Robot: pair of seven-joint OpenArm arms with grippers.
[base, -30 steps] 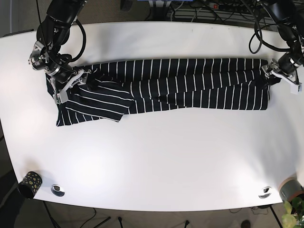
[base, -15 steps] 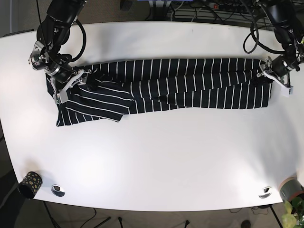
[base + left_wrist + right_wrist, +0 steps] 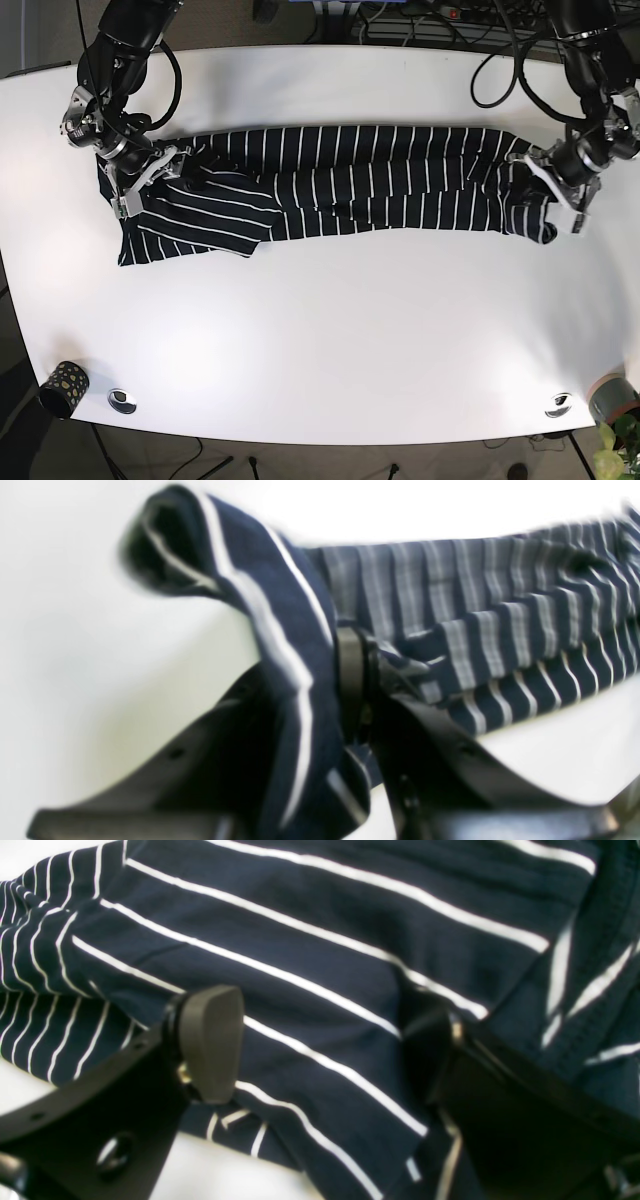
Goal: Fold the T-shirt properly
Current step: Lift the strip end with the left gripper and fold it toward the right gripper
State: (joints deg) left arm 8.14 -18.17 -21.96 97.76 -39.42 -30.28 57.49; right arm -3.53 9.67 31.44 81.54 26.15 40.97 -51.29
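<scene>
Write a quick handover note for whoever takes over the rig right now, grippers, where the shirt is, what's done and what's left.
Left gripper: shut on the shirt, hem end lifted off the table and curling inward.
Right gripper: jaws open, over the sleeve end, gripping nothing.
Shirt: a long narrow band across the table's far half, sides already folded in.
Left to do: carry the hem end over toward the sleeve end, lay it flat, release, smooth.
</scene>
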